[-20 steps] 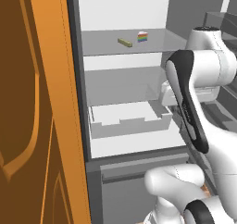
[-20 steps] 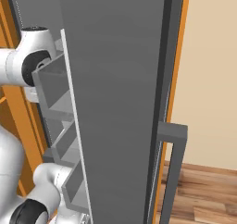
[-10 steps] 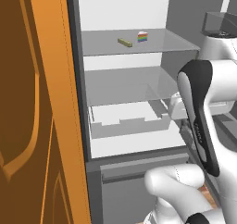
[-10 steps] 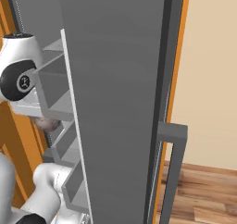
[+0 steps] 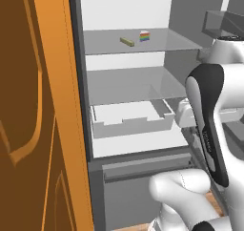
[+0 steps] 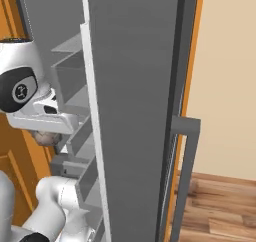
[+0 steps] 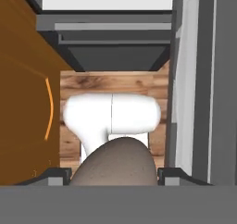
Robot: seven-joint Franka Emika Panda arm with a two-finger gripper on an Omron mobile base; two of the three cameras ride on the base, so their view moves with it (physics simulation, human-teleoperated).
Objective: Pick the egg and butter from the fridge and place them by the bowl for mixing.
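Note:
The egg [image 7: 113, 165], a brown-grey rounded lump, sits between my two fingertips [image 7: 53, 174] in the hand view, with my gripper [image 7: 114, 174] shut on it. From the right base, the egg [image 6: 45, 137] hangs under the white hand, just outside the fridge door racks. The butter [image 5: 127, 41], an olive-yellow stick, lies on the upper shelf of the open fridge [image 5: 186, 15]. My arm [image 5: 207, 125] stands in front of the fridge's right side. The bowl is out of view.
A rainbow-striped cake slice [image 5: 145, 36] stands right of the butter. A white drawer tray [image 5: 131, 119] juts from the lower shelf. An orange cupboard [image 5: 33, 130] flanks the left. The open grey fridge door [image 6: 135, 111] with its handle [image 6: 185, 176] stands on the right, above wooden floor [image 6: 220, 206].
My arm has drawn back from the fridge shelves and lowered, carrying the egg with it. The butter and cake slice have not moved.

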